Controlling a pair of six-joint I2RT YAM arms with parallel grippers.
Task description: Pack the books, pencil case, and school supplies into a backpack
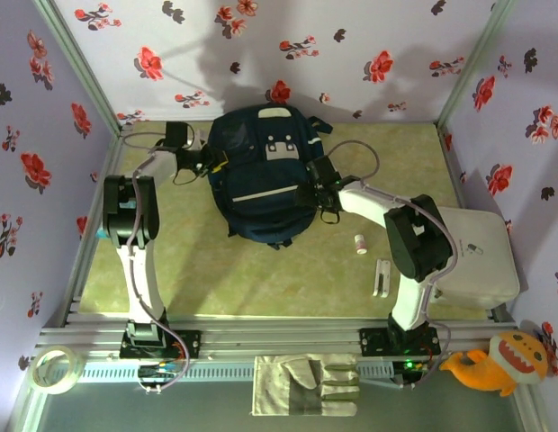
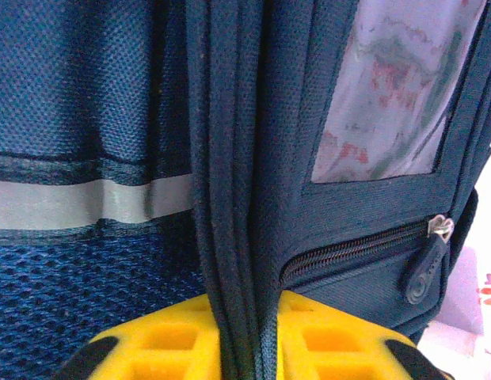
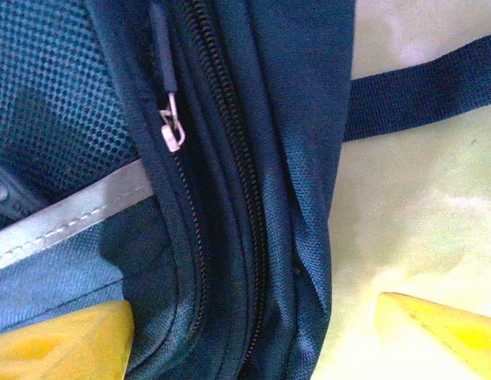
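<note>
Two-handed work, by the look of it. Keep the backpack (image 1: pixel 261 175) pinned mid-table (image 1: pixel 216 270) with the left gripper (image 2: pixel 247 348), clamped on a fold of the side seam. Bring the right gripper (image 3: pixel 249 336), jaws apart astride the zipped edge, up to the zip pull (image 3: pixel 173 136). Pinch only the metal tab and draw along the teeth without snagging fabric. Looks zipped shut here; cannot tell what lies inside. Yet to pack, near the bag's right side: white bar (image 1: pixel 382 277), then pink-ended tube (image 1: pixel 361 244).

Navy backpack (image 1: pixel 264 180) on green table (image 1: pixel 261 279)
</note>
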